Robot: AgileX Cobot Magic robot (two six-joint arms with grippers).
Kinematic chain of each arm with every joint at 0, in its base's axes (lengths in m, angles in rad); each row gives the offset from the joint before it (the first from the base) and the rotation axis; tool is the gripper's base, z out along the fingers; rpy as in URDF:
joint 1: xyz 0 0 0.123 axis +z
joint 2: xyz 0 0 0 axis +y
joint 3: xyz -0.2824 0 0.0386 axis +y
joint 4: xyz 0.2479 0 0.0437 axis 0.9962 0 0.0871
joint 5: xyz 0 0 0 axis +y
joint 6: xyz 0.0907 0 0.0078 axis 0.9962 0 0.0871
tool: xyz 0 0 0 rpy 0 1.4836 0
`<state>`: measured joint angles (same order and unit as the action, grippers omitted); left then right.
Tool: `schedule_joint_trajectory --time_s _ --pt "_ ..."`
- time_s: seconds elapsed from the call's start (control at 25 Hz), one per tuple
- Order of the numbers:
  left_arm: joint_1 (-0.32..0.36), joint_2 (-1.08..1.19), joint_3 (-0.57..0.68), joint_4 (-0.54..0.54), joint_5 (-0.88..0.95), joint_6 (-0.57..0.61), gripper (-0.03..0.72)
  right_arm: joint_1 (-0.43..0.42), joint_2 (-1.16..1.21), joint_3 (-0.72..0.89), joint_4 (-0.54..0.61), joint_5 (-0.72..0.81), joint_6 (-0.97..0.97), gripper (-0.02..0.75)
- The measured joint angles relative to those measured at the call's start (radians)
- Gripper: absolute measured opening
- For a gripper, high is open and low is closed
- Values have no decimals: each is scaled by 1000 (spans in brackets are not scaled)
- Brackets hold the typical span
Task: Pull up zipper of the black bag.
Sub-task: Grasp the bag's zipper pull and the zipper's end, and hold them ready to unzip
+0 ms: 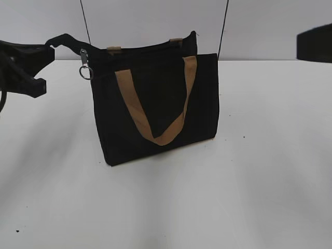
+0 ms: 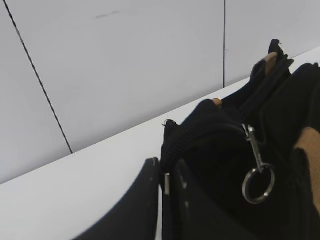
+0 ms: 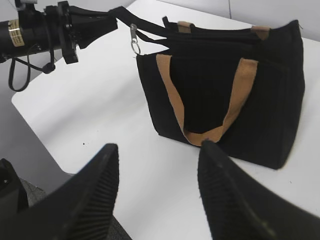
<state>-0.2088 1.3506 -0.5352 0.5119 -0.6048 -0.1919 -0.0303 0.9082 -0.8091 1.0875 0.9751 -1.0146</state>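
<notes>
The black bag (image 1: pixel 155 114) stands upright on the white table, with a tan handle (image 1: pixel 155 136) hanging down its front. The silver zipper pull with its ring (image 1: pixel 83 66) hangs at the bag's top left corner. It also shows in the left wrist view (image 2: pixel 257 172) and the right wrist view (image 3: pixel 134 39). My left gripper (image 1: pixel 51 47) is shut on a black strap (image 2: pixel 172 145) at that corner, just left of the pull. My right gripper (image 3: pixel 159 152) is open and empty, to the right of the bag (image 3: pixel 225 90) and apart from it.
The white table (image 1: pixel 259 181) runs back to a pale panelled wall (image 1: pixel 155 21). The table's near left edge shows in the right wrist view (image 3: pixel 35 130). The right arm is a dark shape at the top right of the exterior view (image 1: pixel 314 42).
</notes>
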Motion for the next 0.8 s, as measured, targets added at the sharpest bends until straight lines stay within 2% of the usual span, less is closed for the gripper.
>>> schedule_joint_trajectory --time_s 0.12,0.28,0.48,0.6,0.8 --pt "0 0 0 -16 -30 -18 34 78 70 -46 13 -24 -19 391" --pt "0 0 0 -69 -82 -21 34 237 163 -89 22 -130 -24 391" --pt "0 0 0 -78 -119 -51 34 437 315 -141 26 -281 -42 391" --pt "0 0 0 -78 -128 -61 34 517 414 -186 27 -360 -67 391" --pt "0 0 0 -77 -148 -71 34 567 560 -292 28 -428 -98 391"
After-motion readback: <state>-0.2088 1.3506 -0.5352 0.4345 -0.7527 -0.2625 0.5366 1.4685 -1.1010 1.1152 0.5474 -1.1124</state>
